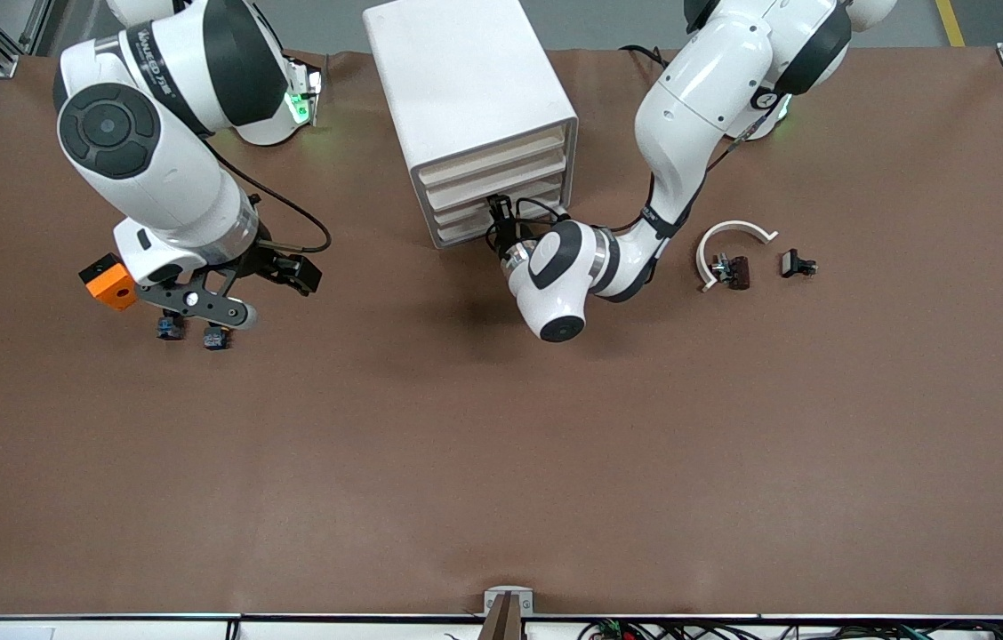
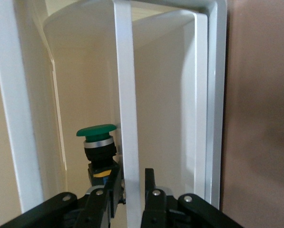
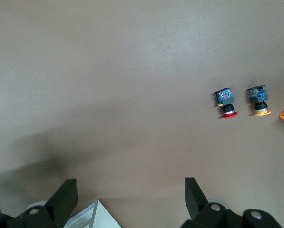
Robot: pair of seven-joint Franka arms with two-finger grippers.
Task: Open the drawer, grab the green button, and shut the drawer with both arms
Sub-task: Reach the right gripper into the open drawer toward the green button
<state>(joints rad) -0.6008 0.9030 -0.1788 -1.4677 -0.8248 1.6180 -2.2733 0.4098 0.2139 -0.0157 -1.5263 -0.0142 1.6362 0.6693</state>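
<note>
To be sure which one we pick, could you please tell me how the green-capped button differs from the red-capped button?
The green-capped button has a green cap; the red-capped button a red one. The green-capped button sits inside the white drawer unit, by the left gripper; the red-capped button lies on the table, by the open right gripper, beside a yellow-capped button. Both are small push buttons with round caps.

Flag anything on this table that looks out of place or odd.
The white curved piece lies loose on the table toward the left arm's end, beside two small dark parts, like something detached. The left gripper is closing around a rail of the drawer unit, with the green button just inside. The right gripper waits open.
</note>
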